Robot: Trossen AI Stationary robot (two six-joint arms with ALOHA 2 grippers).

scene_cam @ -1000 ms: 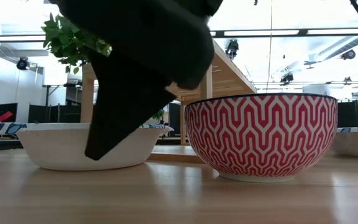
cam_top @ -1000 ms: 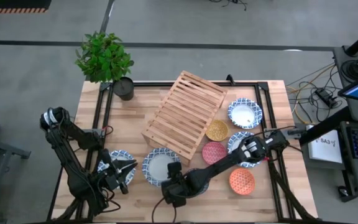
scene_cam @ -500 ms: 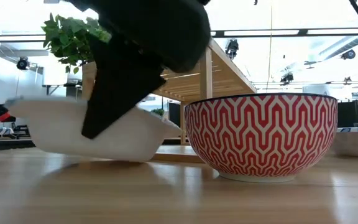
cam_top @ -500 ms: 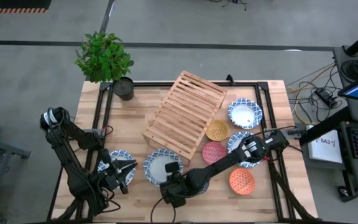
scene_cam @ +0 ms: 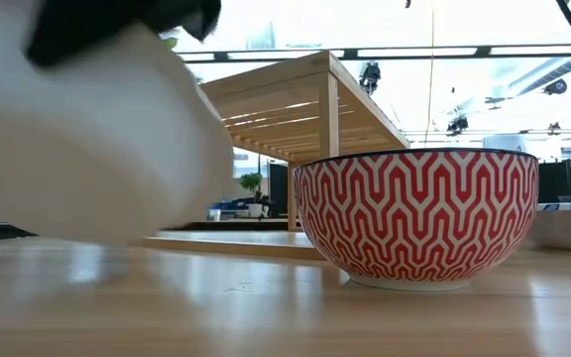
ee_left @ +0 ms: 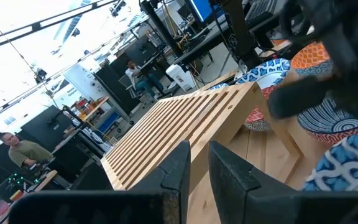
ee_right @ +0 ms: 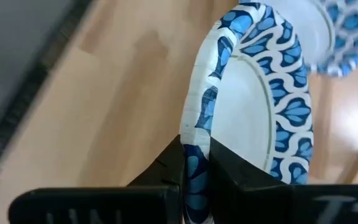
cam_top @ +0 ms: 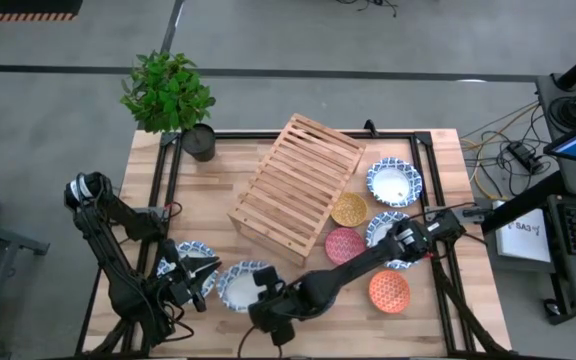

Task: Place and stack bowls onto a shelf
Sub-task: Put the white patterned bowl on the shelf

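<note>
Near the front edge of the wooden desk (cam_top: 218, 200), the right end effector (ee_right: 196, 167) pinches the blue-patterned rim of a large white bowl (cam_top: 238, 286), its fingers pressed on either side of the rim. Just beside it sits another blue-rimmed white bowl (cam_top: 190, 256), where the left end effector (cam_top: 208, 270) waits with its fingers close together, gripping nothing. Behind them, the light wooden slatted shelf (cam_top: 298, 182) stands at mid-desk with a red zigzag-patterned bowl (scene_cam: 416, 216) near its corner.

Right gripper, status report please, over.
Right gripper shut on white-and-blue bowl rim. Left gripper idle beside another bowl. Shelf empty.
</note>
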